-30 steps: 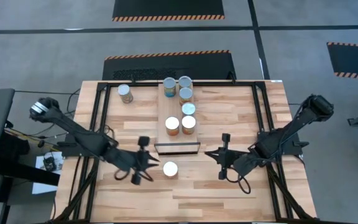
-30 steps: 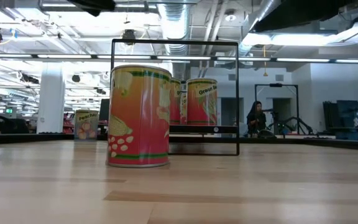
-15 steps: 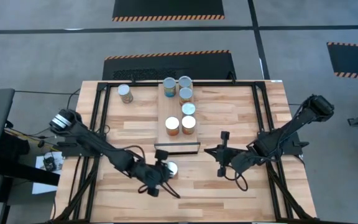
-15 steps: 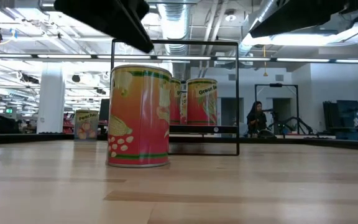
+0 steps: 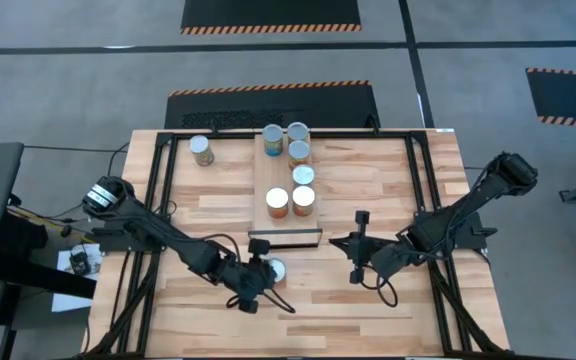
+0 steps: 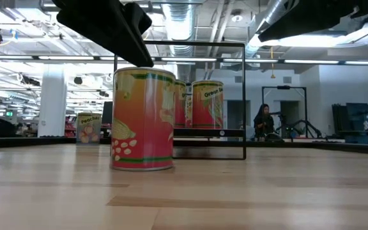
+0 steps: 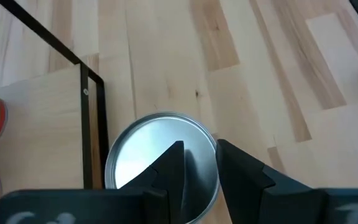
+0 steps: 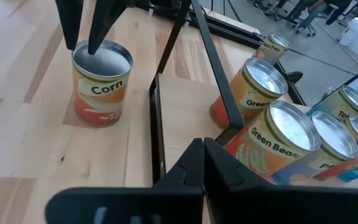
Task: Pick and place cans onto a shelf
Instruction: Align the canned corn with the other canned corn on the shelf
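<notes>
An orange "Corn" can (image 5: 276,270) (image 8: 102,82) stands upright on the table just in front of the shelf (image 5: 286,222), a light-wood plank with a dark front edge. Several cans (image 5: 290,200) stand on the shelf, and one more (image 5: 201,150) stands on the table at the far left. My left gripper (image 5: 261,272) (image 7: 199,148) is open and slants down over the Corn can's silvery top (image 7: 142,163) near its rim. My right gripper (image 5: 359,250) (image 8: 202,148) hovers shut to the right of the shelf's front edge, with nothing in it. My left gripper's fingertips (image 8: 93,45) hang right at the rim of the Corn can's top, coming from above and from the table's left. I cannot tell whether they touch it. The can stands upright on the table.
A thin black frame (image 8: 166,43) rises around the shelf, and its upright post stands close to the Corn can. Black rails (image 5: 164,180) run along the table's left and right sides. Bare tabletop (image 5: 328,310) lies toward the near edge. A person (image 6: 262,120) stands far back in the room.
My left gripper has moved toward the table's right edge and down, from left of the Corn can to just over its top, and has tipped more steeply. The can has stayed where it was.
</notes>
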`<control>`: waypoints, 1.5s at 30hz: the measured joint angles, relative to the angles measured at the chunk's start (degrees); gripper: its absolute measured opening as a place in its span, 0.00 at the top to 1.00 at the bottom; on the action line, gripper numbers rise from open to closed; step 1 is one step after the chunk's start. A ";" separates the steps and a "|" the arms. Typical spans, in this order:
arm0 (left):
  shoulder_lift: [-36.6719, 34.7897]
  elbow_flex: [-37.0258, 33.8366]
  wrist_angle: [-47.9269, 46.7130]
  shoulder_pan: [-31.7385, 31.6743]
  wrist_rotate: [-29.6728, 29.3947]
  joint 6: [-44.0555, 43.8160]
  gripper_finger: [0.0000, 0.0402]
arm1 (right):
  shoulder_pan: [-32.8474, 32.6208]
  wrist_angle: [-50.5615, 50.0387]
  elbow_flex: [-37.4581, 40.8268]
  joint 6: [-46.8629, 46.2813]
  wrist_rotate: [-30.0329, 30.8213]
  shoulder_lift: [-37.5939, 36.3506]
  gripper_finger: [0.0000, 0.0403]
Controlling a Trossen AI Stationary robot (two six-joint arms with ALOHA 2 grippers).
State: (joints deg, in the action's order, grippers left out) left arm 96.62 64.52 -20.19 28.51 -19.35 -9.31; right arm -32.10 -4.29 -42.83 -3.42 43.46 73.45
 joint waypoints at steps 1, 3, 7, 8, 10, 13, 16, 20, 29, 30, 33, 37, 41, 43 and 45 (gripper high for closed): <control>0.00 0.01 0.07 0.00 0.05 0.20 0.79 | 0.00 0.02 0.00 0.00 0.00 0.00 0.96; 0.00 0.01 0.11 0.00 0.53 0.63 0.79 | 0.00 0.00 0.00 -0.02 0.00 0.00 0.96; 0.00 0.01 0.21 -0.21 0.71 1.08 0.79 | 0.00 0.00 0.00 -0.01 0.02 0.00 0.96; 0.00 0.19 -0.13 -0.28 0.74 1.14 0.79 | 0.00 0.01 0.00 0.03 0.04 0.00 0.96; 0.02 1.26 -2.09 -0.35 0.95 1.28 0.79 | 0.02 0.00 0.00 0.20 0.05 0.00 0.96; 0.07 2.57 -2.85 -0.37 0.92 1.93 0.79 | 0.00 0.00 0.00 0.22 0.07 0.00 0.96; 0.07 3.20 -3.08 -0.37 1.44 2.16 0.79 | 0.01 0.02 0.00 0.22 0.07 0.00 0.96; 0.07 3.20 -3.97 -0.42 2.55 1.57 0.79 | 0.00 0.01 0.00 0.24 0.09 0.00 0.96; 2.86 3.25 -4.41 -0.15 0.80 1.73 0.79 | 0.08 0.08 0.00 0.24 0.09 0.00 0.96; 3.26 3.29 -3.63 -0.15 0.53 2.04 0.79 | 0.25 0.09 0.00 0.24 0.09 0.00 0.96; 3.58 3.33 -3.07 -0.26 0.46 2.15 0.79 | 0.78 0.06 0.00 0.08 0.07 0.00 0.96; 3.61 3.33 -2.84 -0.26 0.82 2.59 0.79 | 1.41 0.02 0.00 0.02 0.04 0.00 0.97; 3.61 3.33 -2.86 -0.73 1.67 2.59 0.83 | 1.64 0.00 0.00 0.00 -0.02 0.00 0.96; 3.61 3.33 -2.78 -0.85 2.11 3.20 0.88 | 1.64 0.00 0.00 0.00 -0.02 0.00 0.96; 3.61 3.33 -2.79 -0.90 2.45 4.91 0.95 | 1.64 -0.01 0.00 0.00 -0.04 0.00 0.96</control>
State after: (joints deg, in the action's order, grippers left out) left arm 100.22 67.85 -22.98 27.62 -16.91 -4.41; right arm -30.46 -4.30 -42.83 -3.42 43.42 73.45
